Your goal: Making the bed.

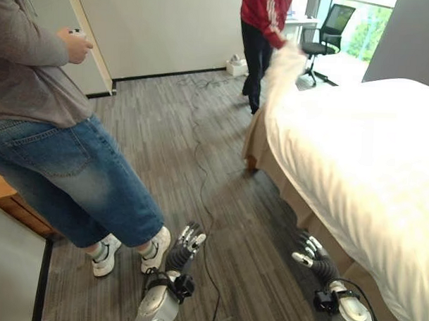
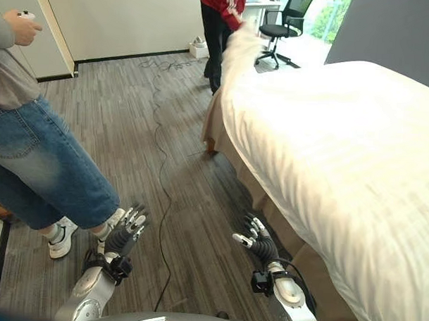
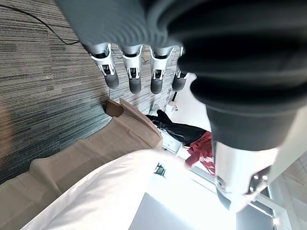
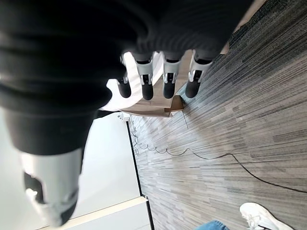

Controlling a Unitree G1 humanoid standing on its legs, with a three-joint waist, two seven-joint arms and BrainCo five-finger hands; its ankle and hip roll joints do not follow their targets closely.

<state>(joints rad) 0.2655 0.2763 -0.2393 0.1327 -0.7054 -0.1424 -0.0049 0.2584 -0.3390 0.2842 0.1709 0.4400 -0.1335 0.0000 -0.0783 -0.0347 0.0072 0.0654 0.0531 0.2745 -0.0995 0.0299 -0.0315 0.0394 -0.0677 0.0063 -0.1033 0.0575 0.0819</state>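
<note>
Low over the grey striped carpet [image 1: 165,152] we see both robot hands hanging free, holding nothing. Our left hand [image 1: 185,245] sits just beside the white sneakers [image 1: 155,248] of a person in a grey top and blue denim shorts [image 1: 66,176], who holds a small white controller [image 1: 76,33] in a raised hand. Its fingers [image 3: 132,72] are straight and slightly spread, touching no object. Our right hand [image 2: 257,243] hovers close to the side of the bed [image 2: 341,158], near the tan bed skirt [image 1: 297,206], with its fingers [image 4: 168,79] also straight and apart, clear of the fabric.

We see the bed on the robot's right, covered by a white duvet [image 1: 370,152] that drapes down over the near edge. At the far corner of the bed the duvet is lifted into a bunched peak [image 1: 283,64], held by a 2nd person in a red jacket and dark trousers [image 1: 261,28] standing at that end. Beyond that person we see a black office chair [image 1: 328,34] near a bright window. A thin dark cable [image 1: 200,160] snakes across the carpet between the 2 people and runs toward the robot. A pale wall with a dark baseboard [image 1: 168,74] closes off the far side of the room.
</note>
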